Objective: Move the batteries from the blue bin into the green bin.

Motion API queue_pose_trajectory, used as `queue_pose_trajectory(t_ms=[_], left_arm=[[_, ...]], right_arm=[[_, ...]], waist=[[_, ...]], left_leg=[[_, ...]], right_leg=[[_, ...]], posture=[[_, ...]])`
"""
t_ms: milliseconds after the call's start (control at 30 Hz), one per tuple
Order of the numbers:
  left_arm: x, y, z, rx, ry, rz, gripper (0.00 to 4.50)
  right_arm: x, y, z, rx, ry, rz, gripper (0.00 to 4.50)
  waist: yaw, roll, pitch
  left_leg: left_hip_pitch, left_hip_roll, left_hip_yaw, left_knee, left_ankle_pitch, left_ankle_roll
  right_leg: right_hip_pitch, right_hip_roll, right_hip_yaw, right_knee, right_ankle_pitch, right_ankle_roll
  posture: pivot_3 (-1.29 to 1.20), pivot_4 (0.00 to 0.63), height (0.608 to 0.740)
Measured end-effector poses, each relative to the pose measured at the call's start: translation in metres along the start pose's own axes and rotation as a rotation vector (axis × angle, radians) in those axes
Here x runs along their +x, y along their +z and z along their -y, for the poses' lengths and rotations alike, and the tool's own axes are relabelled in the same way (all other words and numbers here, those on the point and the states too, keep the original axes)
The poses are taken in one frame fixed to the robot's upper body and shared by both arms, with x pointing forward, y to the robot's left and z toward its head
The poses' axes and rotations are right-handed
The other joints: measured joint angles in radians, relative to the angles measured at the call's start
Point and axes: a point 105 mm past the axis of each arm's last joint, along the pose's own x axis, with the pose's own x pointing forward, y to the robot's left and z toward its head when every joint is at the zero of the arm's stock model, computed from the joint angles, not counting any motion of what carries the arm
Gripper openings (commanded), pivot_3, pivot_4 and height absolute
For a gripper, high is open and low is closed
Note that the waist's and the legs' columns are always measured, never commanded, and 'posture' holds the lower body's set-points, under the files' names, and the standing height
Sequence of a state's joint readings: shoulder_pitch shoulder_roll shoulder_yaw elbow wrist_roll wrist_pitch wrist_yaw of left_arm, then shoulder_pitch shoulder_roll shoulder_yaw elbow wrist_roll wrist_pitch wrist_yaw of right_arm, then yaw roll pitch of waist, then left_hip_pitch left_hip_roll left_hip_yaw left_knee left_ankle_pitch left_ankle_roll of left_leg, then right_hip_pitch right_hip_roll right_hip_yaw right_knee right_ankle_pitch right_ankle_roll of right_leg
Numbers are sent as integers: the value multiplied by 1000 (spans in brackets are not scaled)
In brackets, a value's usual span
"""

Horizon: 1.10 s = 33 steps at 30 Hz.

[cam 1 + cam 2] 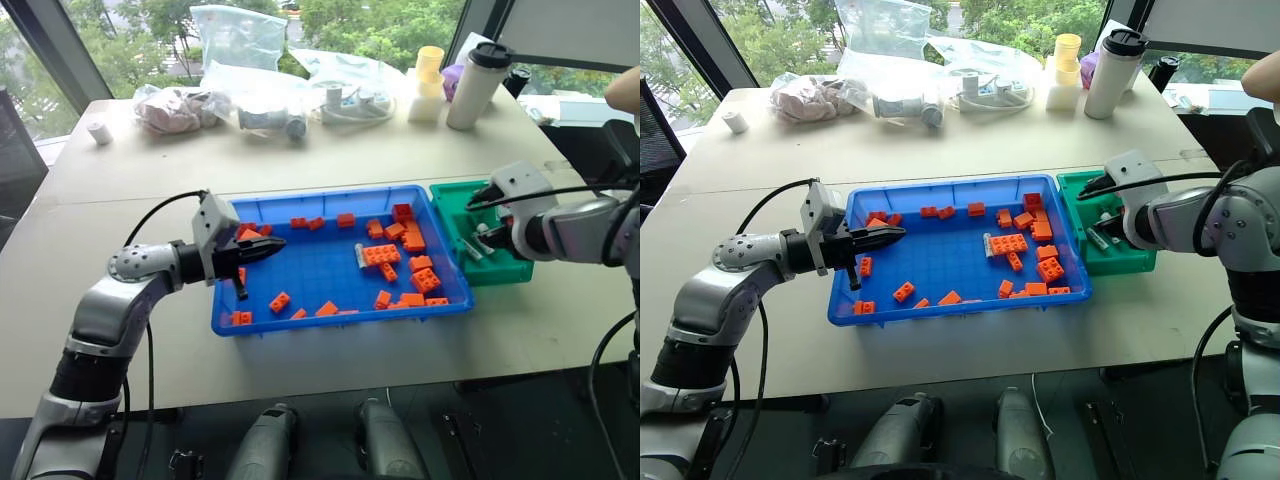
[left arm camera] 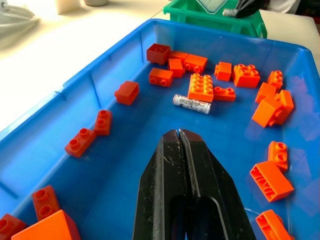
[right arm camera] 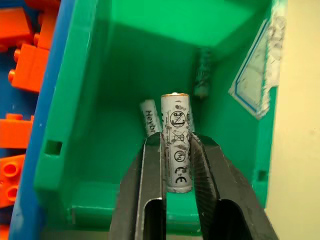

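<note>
The right gripper (image 3: 177, 150) pinches a battery (image 3: 176, 140) above the green bin (image 3: 125, 60), where another battery (image 3: 149, 117) lies. Beside the green bin, the blue bin (image 2: 105, 60) holds orange bricks (image 2: 201, 87) and one battery (image 2: 192, 104); the left gripper (image 2: 179, 137) hovers there, fingers pressed together.

Looks like office or lab room used for robot tests. Big pale table (image 1: 330, 160) by tall windows (image 1: 120, 30), green trees outside. Blue bin (image 1: 455, 300) of orange toy bricks (image 1: 380, 254) and green bin (image 1: 445, 195) set out in front of robot. Far edge of table: plastic bags (image 1: 235, 35) of parts, white flask (image 1: 478, 85), yellow cups (image 1: 429, 70). Black office chair (image 1: 15, 150) at side.
</note>
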<state>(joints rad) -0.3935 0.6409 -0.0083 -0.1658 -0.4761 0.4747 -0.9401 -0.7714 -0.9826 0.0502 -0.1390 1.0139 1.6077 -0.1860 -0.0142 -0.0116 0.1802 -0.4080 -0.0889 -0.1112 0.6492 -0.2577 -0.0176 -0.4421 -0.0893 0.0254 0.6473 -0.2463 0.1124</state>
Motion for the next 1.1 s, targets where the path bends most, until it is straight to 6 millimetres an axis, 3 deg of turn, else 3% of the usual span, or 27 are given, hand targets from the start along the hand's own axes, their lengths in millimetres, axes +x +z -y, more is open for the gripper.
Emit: queue_pose_trajectory(t_ms=[133,233,333,433,500,567,700,900,1100], left_arm=[[0,0,0,6,-3,-4,0],[0,0,0,6,-6,-5,0],[0,0,0,9,-6,-3,0],[0,1,-1,11,-3,-2,0],[1,2,0,12,-2,2,0],[1,3,0,14,0,2,0],[1,4,0,17,6,3,0],[3,8,7,27,10,14,0],[2,3,10,8,32,0,0]], right_arm=[[-3,5,0,-11,-4,22,4398],[-10,19,-1,-20,0,71,4457],[-23,45,-24,-78,87,184,4457],[-37,58,-79,-255,301,281,4457],[-41,51,-113,-384,444,307,4457],[-37,41,-131,-481,537,301,4457],[-12,32,-141,-653,593,298,4457],[25,26,-127,-836,576,260,4457],[43,27,-126,-963,582,261,4457]], waist=[[1,0,0],[-2,0,0],[-6,0,0],[-1,0,0],[4,0,0],[9,0,0],[2,0,0],[-2,0,0],[1,0,0]], left_leg=[[0,0,0,0,0,0],[0,0,0,0,0,0],[0,1,0,0,0,0],[0,1,-1,0,0,0],[0,0,-1,1,0,0],[0,-1,-2,3,-1,1],[0,-2,-1,3,-1,2],[0,-1,-1,2,-1,1],[0,-1,-1,2,0,0]], right_leg=[[0,0,0,0,0,0],[0,0,0,0,0,0],[0,1,0,0,0,0],[0,1,-1,0,0,0],[0,0,-1,-1,0,0],[2,0,-2,-2,0,1],[3,-1,-2,-2,1,2],[1,0,-1,-1,1,2],[0,0,-1,-1,1,2]], posture=[[0,150,740],[0,150,740],[0,150,740],[0,150,740],[0,150,740],[0,150,740],[0,150,740],[0,150,740],[0,150,740]])
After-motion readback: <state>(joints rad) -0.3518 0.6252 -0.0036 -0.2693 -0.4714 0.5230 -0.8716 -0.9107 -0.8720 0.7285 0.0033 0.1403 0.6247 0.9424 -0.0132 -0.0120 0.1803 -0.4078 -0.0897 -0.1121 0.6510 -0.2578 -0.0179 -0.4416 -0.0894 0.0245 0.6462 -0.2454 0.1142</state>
